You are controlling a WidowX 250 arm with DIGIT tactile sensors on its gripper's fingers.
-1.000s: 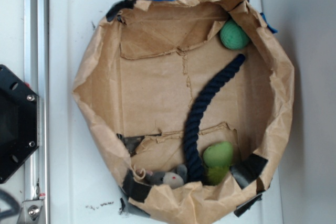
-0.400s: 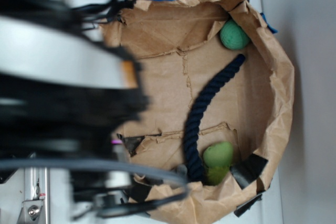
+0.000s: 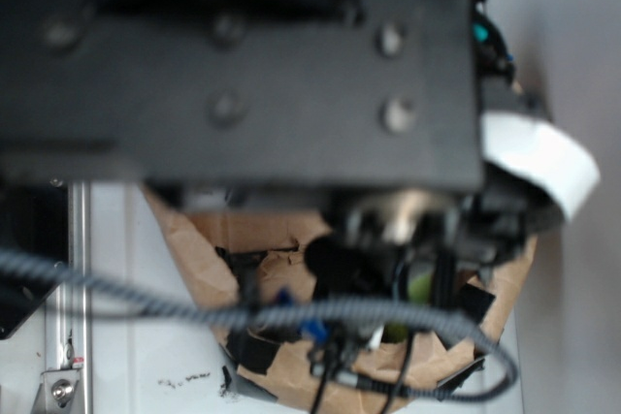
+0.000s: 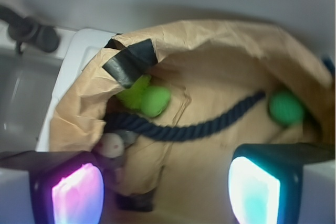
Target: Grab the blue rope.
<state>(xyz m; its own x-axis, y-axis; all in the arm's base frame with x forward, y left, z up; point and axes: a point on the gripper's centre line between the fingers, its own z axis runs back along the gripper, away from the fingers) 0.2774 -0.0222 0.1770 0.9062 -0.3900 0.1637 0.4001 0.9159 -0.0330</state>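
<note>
The blue rope (image 4: 184, 129), dark navy and twisted, lies in a curve across the floor of a brown paper bag (image 4: 210, 40) in the wrist view. My gripper (image 4: 165, 188) hovers above the bag, open, its two glowing pads (image 4: 79, 192) wide apart with nothing between them. The rope lies beyond the fingertips, untouched. In the exterior view my black arm (image 3: 243, 75) covers most of the bag and hides the rope.
A light green toy (image 4: 147, 98) and a grey-white mouse toy (image 4: 111, 144) sit by one rope end, a green ball (image 4: 286, 107) by the other. Black tape (image 4: 128, 61) patches the bag's rim. A grey braided cable (image 3: 194, 312) hangs across the exterior view.
The arm has swung in from the left over the bag and now blocks most of the exterior view. While it still showed, the rope and toys lay still.
</note>
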